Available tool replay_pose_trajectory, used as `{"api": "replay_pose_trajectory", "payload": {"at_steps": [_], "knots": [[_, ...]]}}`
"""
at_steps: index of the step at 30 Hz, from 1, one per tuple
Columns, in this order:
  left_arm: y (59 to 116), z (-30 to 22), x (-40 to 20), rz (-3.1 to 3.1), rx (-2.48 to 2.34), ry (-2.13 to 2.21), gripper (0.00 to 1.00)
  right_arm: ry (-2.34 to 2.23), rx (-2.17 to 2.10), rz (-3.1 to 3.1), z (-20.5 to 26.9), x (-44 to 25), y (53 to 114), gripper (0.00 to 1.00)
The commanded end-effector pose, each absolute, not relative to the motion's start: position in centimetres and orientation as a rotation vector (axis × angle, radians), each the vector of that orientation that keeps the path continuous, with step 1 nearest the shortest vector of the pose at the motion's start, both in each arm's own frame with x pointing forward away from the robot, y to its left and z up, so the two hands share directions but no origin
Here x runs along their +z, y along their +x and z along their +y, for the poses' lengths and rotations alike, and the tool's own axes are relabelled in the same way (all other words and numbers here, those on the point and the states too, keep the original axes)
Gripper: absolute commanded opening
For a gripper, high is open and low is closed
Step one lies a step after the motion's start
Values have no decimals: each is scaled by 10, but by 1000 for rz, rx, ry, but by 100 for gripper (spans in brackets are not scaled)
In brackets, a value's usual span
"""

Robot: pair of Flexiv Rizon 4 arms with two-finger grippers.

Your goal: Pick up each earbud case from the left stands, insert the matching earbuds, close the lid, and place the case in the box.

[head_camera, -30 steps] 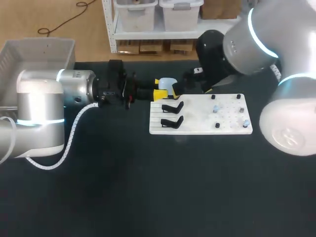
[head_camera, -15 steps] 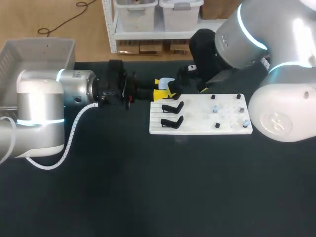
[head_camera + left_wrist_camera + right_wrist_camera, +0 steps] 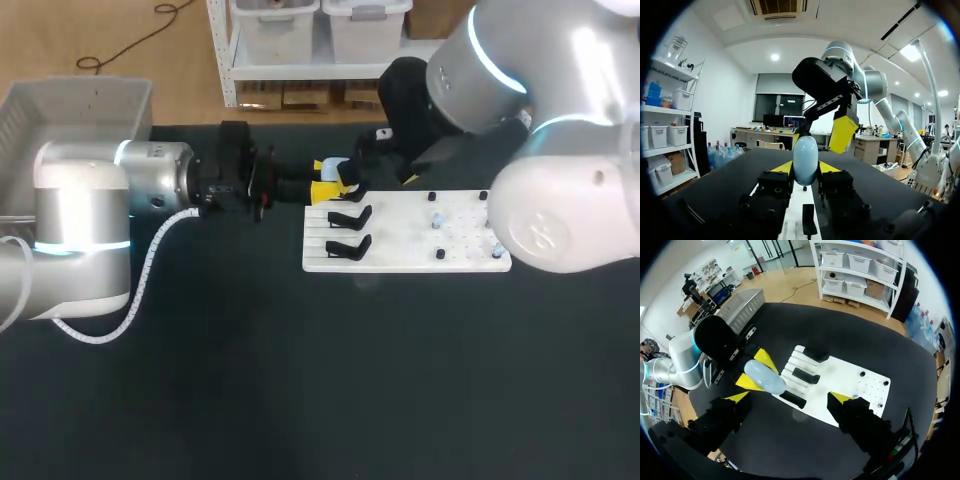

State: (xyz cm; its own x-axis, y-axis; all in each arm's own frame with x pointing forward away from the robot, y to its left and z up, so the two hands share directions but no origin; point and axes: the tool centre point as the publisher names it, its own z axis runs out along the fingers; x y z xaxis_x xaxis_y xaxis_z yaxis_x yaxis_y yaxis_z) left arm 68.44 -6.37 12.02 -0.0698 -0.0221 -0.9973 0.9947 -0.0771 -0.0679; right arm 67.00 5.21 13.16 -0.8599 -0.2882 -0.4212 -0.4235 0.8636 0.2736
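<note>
Pale blue, egg-shaped plastic earbud case [image 3: 333, 168] sits clamped between the two yellow fingertips of the left gripper [image 3: 327, 178], just off the far left corner of the white rectangular board [image 3: 400, 262]. In the left wrist view the case stands upright, pinched from both sides. The right gripper [image 3: 790, 398] hangs above the board's left end, its fingers spread wide with nothing between them. Three black stands [image 3: 349, 215] sit on the board's left part, near the case.
</note>
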Motion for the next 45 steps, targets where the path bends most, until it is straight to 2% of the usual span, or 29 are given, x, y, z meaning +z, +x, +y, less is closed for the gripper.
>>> {"api": "replay_pose_trajectory", "payload": {"at_steps": [1,20,31,45], "knots": [[685,-64,120,1204,-1330,1214,0,-529,513,2674,53,130,675,100],[685,-64,120,1204,-1330,1214,0,-490,497,2671,46,131,689,100],[685,-64,120,1204,-1330,1214,0,-472,512,2585,40,157,692,100],[677,-66,126,1058,-1317,1266,0,-568,349,2535,-6,182,676,100]]}}
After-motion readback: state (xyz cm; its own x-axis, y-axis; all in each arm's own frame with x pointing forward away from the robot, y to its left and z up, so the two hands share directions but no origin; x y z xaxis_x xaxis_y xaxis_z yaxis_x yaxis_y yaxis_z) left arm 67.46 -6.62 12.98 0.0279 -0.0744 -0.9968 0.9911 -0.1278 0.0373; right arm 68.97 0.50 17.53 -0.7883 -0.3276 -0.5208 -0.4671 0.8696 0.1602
